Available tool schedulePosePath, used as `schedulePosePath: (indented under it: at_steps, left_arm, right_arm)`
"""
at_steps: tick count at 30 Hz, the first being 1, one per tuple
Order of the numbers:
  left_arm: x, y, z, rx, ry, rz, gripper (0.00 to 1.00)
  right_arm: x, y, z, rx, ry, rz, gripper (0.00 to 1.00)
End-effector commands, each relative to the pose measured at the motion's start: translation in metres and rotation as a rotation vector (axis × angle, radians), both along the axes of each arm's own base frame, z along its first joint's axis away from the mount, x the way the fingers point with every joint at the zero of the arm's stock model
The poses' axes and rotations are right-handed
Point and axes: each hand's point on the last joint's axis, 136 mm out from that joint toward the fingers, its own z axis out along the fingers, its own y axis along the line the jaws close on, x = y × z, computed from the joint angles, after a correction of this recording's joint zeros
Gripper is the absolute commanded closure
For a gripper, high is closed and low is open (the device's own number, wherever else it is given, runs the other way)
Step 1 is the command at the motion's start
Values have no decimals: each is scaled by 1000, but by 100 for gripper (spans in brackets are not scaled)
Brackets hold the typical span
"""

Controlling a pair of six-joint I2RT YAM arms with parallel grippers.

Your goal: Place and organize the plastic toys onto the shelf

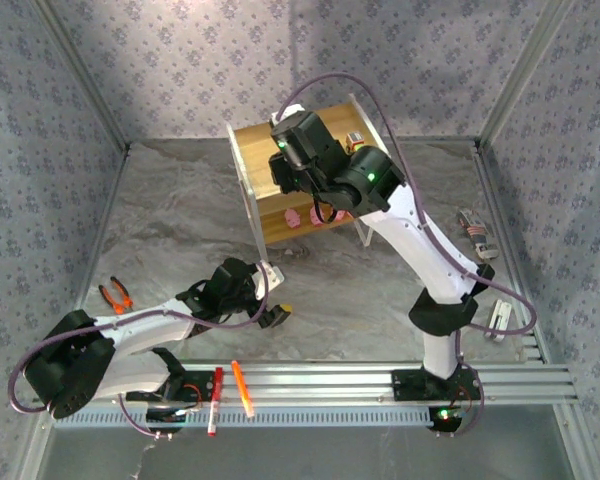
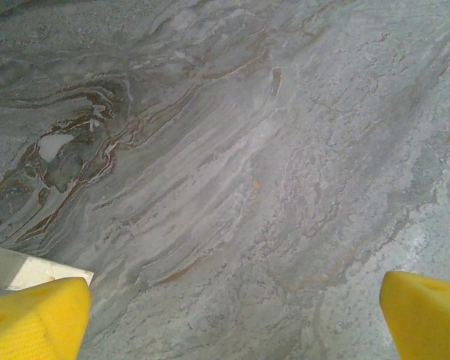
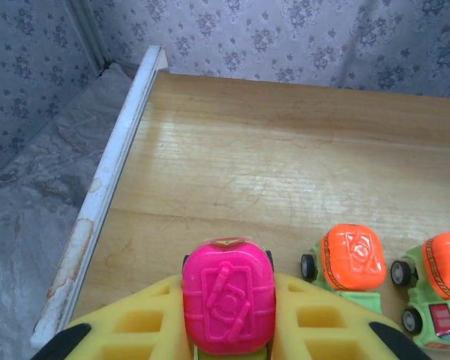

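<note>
Clearly the right claw (image 3: 229,330) is clenched on the magenta truck (image 3: 228,304), its yellow fingers (image 3: 139,326) pressing the toy's two flanks just above the top board of the shelf (image 3: 232,157). An orange truck (image 3: 351,259) stands just beside it on the board, and an orange-red truck (image 3: 444,281) is next along, so the three form a row near the board's front edge. In the overhead view some pink figures (image 1: 292,216) lie on the lower tier.

The truck looks like hard moulded plastic: a glossy, rounded top with raised relief, a pale green body and small black wheels. I judge it very light and stiff, unlikely to deform, but smooth enough to slip, and its wheels may let it roll once freed. The flat sides under the top seem the best hold, as taken now; the domed top would squirt out.

The board is pale varnished wood with fine grain, edged by a chipped white frame. The left claw (image 2: 232,322) hangs released and empty over the marbled grey table (image 2: 232,150), its ribbed yellow tips well apart.
</note>
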Motion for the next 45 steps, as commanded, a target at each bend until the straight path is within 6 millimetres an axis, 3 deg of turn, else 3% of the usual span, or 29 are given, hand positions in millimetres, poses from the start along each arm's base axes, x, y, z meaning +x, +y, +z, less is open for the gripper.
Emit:
schedulePosePath:
  at_steps: [1,45]
  left_arm:
    - [0,-2,5,-15,-33,-8,1]
    - [1,-1,7,-19,-41,-3,2]
  right_arm:
    - [2,-2,-3,9,32,1,74]
    - [21,12,-48,32,181,-16,73]
